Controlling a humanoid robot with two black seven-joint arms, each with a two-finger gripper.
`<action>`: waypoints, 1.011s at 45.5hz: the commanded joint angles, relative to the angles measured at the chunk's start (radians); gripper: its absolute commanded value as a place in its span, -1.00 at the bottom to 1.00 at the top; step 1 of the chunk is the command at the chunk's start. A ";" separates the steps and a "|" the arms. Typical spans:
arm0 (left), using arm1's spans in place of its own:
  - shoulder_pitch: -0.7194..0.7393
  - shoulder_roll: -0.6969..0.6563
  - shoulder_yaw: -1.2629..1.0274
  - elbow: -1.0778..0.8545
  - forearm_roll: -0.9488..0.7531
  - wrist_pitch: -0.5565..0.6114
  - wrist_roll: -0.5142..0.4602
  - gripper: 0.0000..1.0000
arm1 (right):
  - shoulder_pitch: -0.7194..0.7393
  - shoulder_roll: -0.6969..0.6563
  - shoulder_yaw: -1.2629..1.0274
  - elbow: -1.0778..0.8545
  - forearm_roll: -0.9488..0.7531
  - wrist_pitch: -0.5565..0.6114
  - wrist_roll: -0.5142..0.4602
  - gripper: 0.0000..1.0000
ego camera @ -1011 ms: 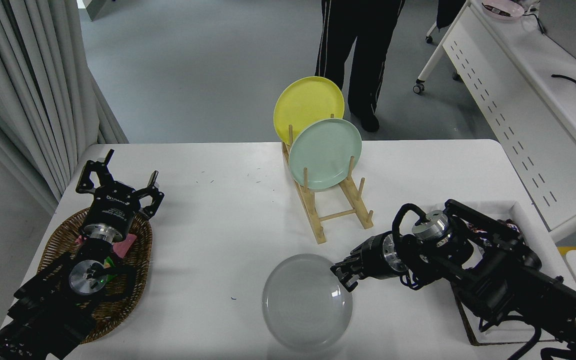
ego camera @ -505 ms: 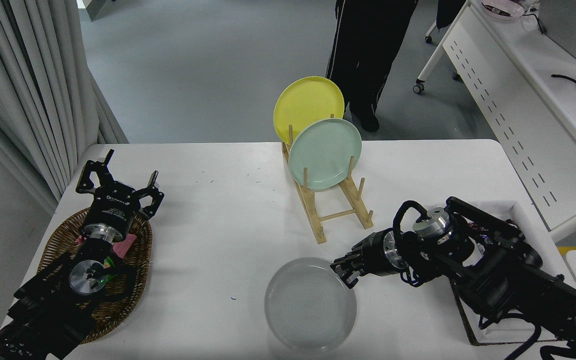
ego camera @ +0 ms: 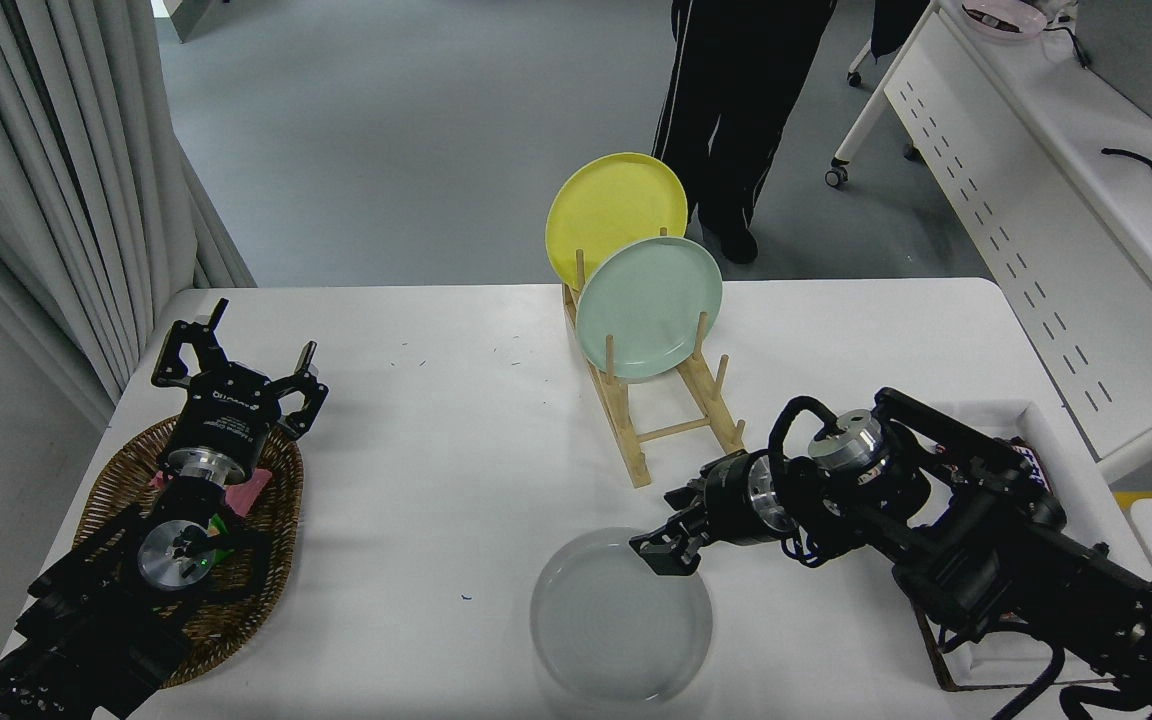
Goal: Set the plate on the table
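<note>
The light grey plate (ego camera: pixel 620 618) lies flat on the white table (ego camera: pixel 436 450), near its front edge and a little right of centre. My right gripper (ego camera: pixel 663 553) is at the plate's far right rim, low over it, its fingers apart and holding nothing. My left gripper (ego camera: pixel 236 352) is parked open near the table's far left corner, above a wicker basket.
A wooden rack (ego camera: pixel 671 420) behind the plate holds a yellow plate (ego camera: pixel 608 205) and a mint green plate (ego camera: pixel 648 305) on edge. The wicker basket (ego camera: pixel 121 485) is at the left. A white tray (ego camera: pixel 1041 425) lies under my right arm. A person (ego camera: pixel 736 90) stands beyond the table.
The plate has sunk from tilted to flat on the table. My right gripper has let go of its rim and shifted left over it. The left arm has not moved.
</note>
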 commanded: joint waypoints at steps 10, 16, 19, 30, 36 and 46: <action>0.000 0.000 0.000 0.000 0.000 0.000 0.000 1.00 | -0.026 0.034 0.045 0.035 -0.086 0.482 0.003 1.00; 0.000 0.000 0.000 0.000 0.000 0.000 0.000 1.00 | -0.053 0.043 0.094 0.047 -0.143 0.529 0.005 1.00; 0.000 0.000 0.000 0.000 0.000 0.000 0.000 1.00 | -0.067 0.058 0.150 0.047 -0.198 0.560 0.006 1.00; 0.000 0.000 0.000 0.000 0.000 0.000 0.000 1.00 | -0.075 0.100 0.393 0.053 -0.499 0.594 0.095 1.00; 0.000 0.000 0.000 0.000 0.000 0.000 0.000 1.00 | -0.095 0.100 0.543 0.041 -0.626 0.629 0.187 1.00; 0.000 0.000 0.000 0.000 0.000 0.000 0.000 1.00 | -0.176 0.113 0.730 0.004 -0.896 0.637 0.353 1.00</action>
